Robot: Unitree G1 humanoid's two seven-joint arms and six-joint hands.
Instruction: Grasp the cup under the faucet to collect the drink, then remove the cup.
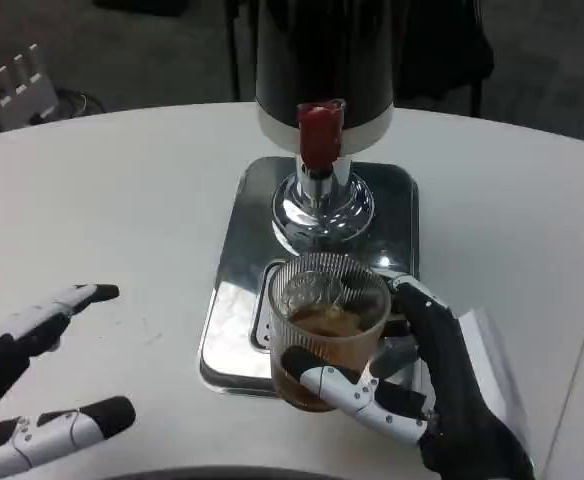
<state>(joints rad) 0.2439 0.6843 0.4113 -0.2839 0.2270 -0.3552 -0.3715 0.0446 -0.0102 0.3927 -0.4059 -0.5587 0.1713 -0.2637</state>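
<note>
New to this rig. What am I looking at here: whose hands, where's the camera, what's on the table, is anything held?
This is one picture from a camera on a humanoid robot's head or chest, looking down at a white table. The white and black fingered things at the bottom are its own hands. The left robot hand sits at the lower left with fingers apart, holding nothing. The right robot hand is wrapped around a clear ribbed cup that has brownish drink in it. The cup is held up over the front of a shiny metal drip tray. Behind it is a drink dispenser with a dark body and a red tap lever above a chrome faucet. The job is to fill the cup under the faucet and then take it away.
</note>
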